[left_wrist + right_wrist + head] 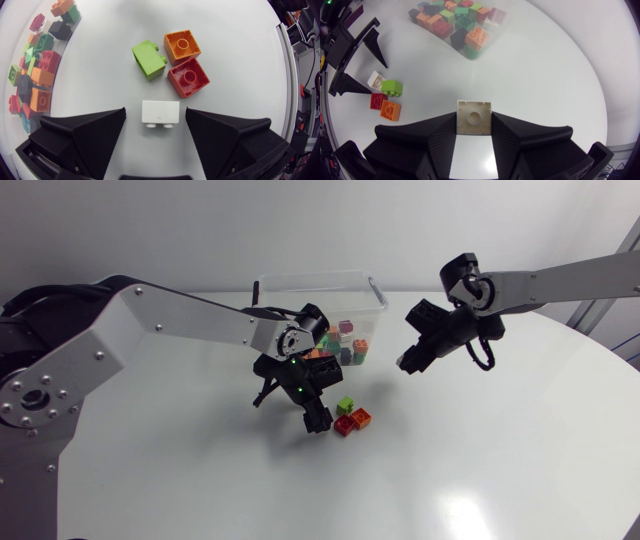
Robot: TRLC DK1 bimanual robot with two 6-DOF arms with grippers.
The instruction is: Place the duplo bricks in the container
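Observation:
A white brick point(160, 112) lies on the table between the fingers of my left gripper point(156, 121), which is open and does not touch it. Just ahead of it lie a green brick point(148, 60), an orange brick point(182, 46) and a red brick point(188, 76). In the head view my left gripper point(295, 402) hangs low beside these bricks, in front of the clear container point(318, 278). My right gripper point(474, 122) is shut on a cream-white brick point(474, 112) and is held in the air to the right of the container.
Several coloured bricks point(340, 340) fill the container at the back of the white round table point(480, 450). My left gripper point(355, 60) shows in the right wrist view beside the loose bricks.

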